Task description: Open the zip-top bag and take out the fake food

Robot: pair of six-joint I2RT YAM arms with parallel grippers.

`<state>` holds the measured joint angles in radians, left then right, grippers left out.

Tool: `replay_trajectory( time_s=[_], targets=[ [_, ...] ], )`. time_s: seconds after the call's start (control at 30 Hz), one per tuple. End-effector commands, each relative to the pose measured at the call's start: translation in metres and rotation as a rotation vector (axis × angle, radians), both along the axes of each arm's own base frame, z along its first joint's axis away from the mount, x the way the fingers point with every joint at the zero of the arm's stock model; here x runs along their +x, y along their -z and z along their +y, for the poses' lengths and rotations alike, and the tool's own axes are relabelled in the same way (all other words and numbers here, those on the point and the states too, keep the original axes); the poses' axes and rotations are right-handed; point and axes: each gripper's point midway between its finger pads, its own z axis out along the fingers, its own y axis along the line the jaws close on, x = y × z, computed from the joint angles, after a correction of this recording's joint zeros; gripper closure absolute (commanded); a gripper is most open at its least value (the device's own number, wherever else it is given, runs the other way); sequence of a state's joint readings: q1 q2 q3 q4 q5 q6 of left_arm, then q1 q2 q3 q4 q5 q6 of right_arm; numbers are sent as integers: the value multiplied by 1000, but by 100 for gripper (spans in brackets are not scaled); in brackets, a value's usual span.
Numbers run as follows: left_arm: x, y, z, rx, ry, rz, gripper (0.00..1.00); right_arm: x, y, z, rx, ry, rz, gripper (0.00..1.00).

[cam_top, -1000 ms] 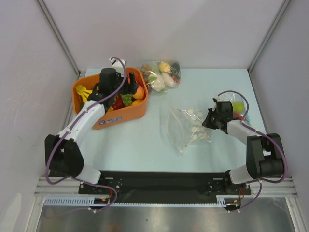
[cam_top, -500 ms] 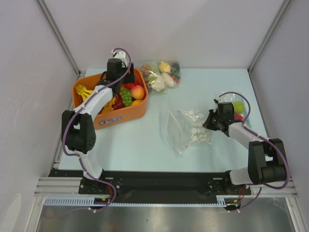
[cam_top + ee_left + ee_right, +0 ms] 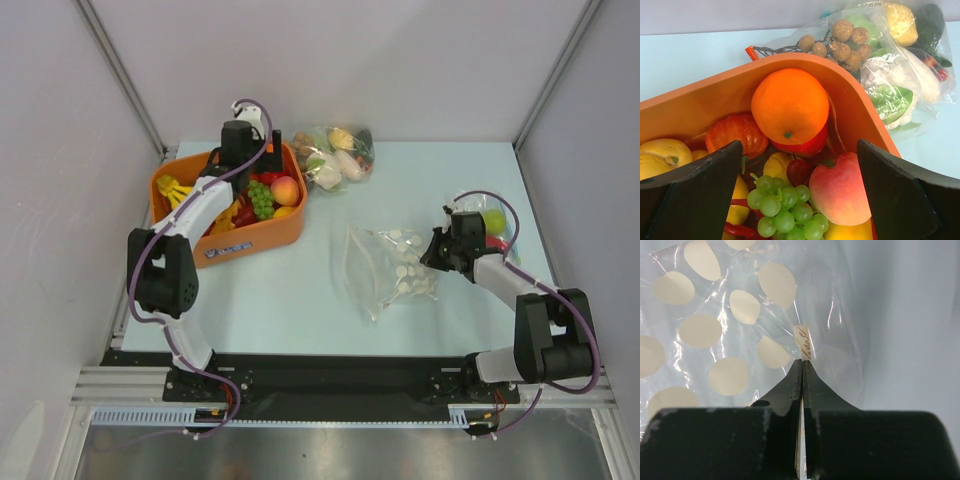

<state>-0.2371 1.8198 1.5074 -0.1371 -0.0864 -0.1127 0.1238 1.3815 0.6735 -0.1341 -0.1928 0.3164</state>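
Clear zip-top bag (image 3: 392,268) pinched at one edge, pale round slices (image 3: 700,331) inside.
The bag is laid flat right of the orange bin (image 3: 270,236), its film clenched by the right gripper (image 3: 802,371); the left gripper (image 3: 799,150) is held spread over the bin's fruit (image 3: 790,105). If both walls are pinched together, the bag may be dragged or lifted unopened; thin film may also slip.

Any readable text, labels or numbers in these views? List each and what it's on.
"lime" (handwritten, uncertain): white tag on the zip-top bag, its lower end hidden at the right gripper tips.
Too small to read: the white label on the orange bin front.
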Motion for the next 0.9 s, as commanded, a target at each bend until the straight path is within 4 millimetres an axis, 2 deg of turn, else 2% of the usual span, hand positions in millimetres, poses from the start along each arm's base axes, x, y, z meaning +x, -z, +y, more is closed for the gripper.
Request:
replay_trajectory(
  time_s=[0.0,0.2,0.3,0.33,0.43,0.47,0.5,0.53,0.57,0.6,0.63,0.67,0.73,0.87],
  targets=[
    [-11,-51,5,-26,-2,-100,0,6,-19,0,5,-9,-49,100],
    [-37,-61,2,-58,26,-85,0,9,-29,-3,-21,-11,-64,100],
    [-55,-56,1,-62,46,-30,0,11,-39,-7,-44,-10,-80,92],
    [-65,-60,1,-63,57,-24,0,11,-46,-8,-48,-10,-100,82],
    [-83,-56,0,-67,66,-6,0,12,-62,-12,-69,-6,-137,65],
    [-91,-67,2,-73,67,-28,0,14,-74,-13,-73,-3,-169,53],
    [-98,-60,2,-75,65,-7,0,13,-79,-15,-86,3,-174,48],
    [-103,-61,3,-82,62,-6,0,13,-83,-17,-95,2,-184,41],
    [-112,-71,-1,-105,87,-23,0,13,-92,-18,-100,5,-205,38],
    [-119,-67,-1,-111,92,-3,0,14,-101,-20,-110,14,-220,31],
    [-125,-69,-1,-117,98,-3,0,14,-106,-22,-118,16,-233,17],
    [-132,-75,0,-125,101,-12,0,14,-116,-24,-121,24,-260,14],
    [-145,-74,-2,-135,115,10,0,15,-130,-28,-137,37,-294,9],
    [-169,-81,4,-125,98,28,0,16,-163,-36,-152,68,-376,9]
  ],
)
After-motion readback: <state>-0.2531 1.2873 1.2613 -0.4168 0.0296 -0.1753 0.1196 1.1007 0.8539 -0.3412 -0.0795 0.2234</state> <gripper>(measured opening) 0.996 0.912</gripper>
